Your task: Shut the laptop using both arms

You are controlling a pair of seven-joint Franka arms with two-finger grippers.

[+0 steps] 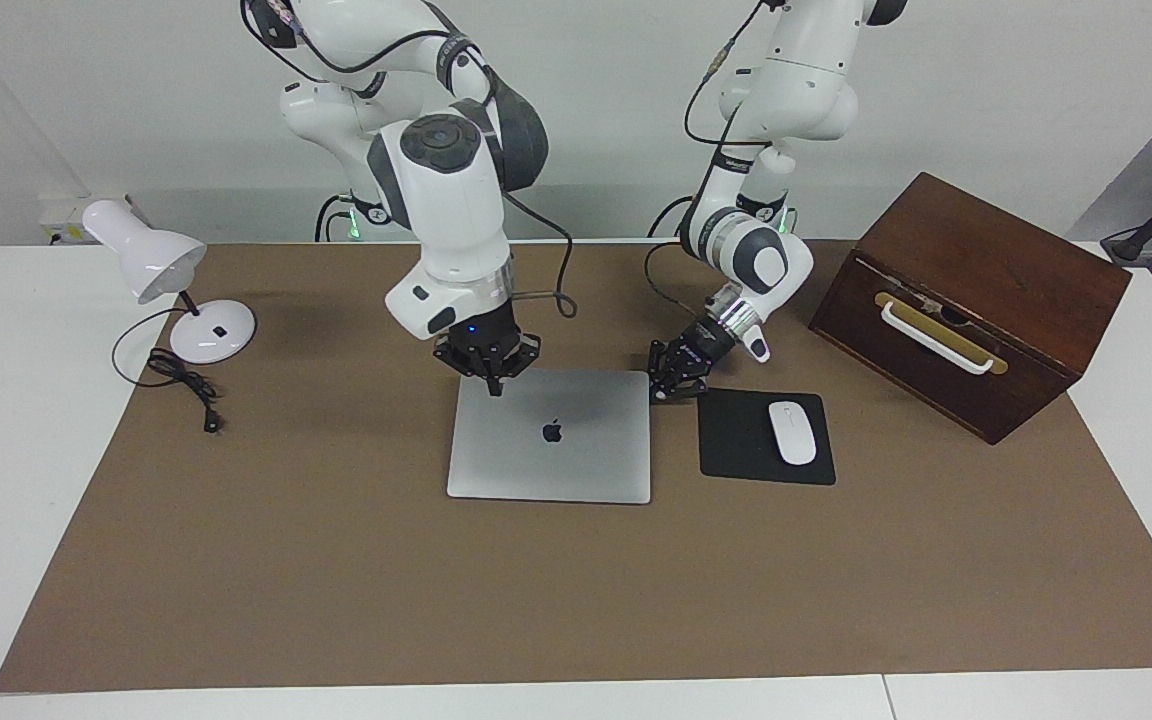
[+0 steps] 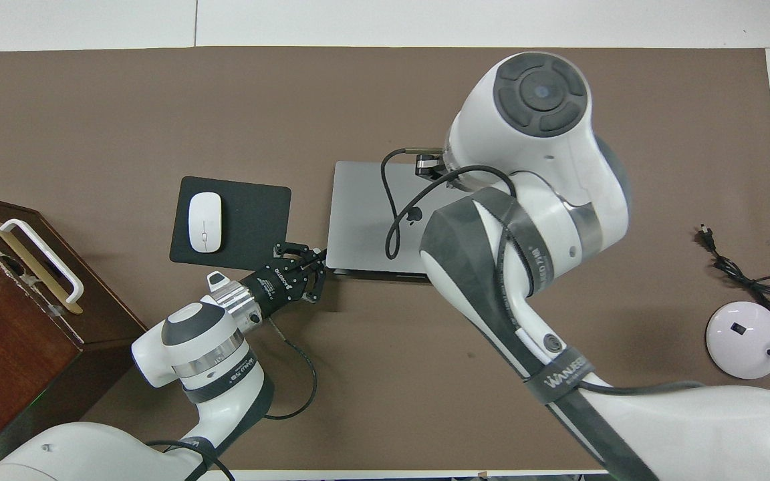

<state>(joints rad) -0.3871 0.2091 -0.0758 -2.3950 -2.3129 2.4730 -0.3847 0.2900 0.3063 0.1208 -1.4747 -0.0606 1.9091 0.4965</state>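
Right gripper [image 1: 489, 385] fingertips together, holding nothing, up in the air over the laptop's far side, away from the robots, toward the right arm's corner; in the facing view I see a gap between tip and lid, so not touching. Left gripper [image 1: 668, 385] also pinched together and empty, low at the laptop's robot-side corner, between it and the mousepad [image 1: 765, 437]; can't tell if it touches the corner or just sits beside it. Laptop lies flat mid-mat, lid down, logo up, edges look flush, so my read is the closing itself is done and this is the release/retreat step. The next move takes the right arm sideways away from the laptop, while the left stays low by its corner; the left one needs to go up before it moves off since it sits low in the slot between laptop and mousepad. The risk, as I judge it, is a low tip clipping the corner and skewing the laptop on the mat, or catching the mousepad edge. Right arm's cable [image 2: 395, 220] loops over the lid in the overhead view; watch it doesn't snag. Around: white mouse [image 1: 792, 432] on the mousepad, wooden box [image 1: 971, 300] with a white handle at the left arm's end, desk lamp [image 1: 161, 270] and its loose cord [image 1: 181, 385] at the right arm's end, all well apart from the laptop. Nothing on the lid.
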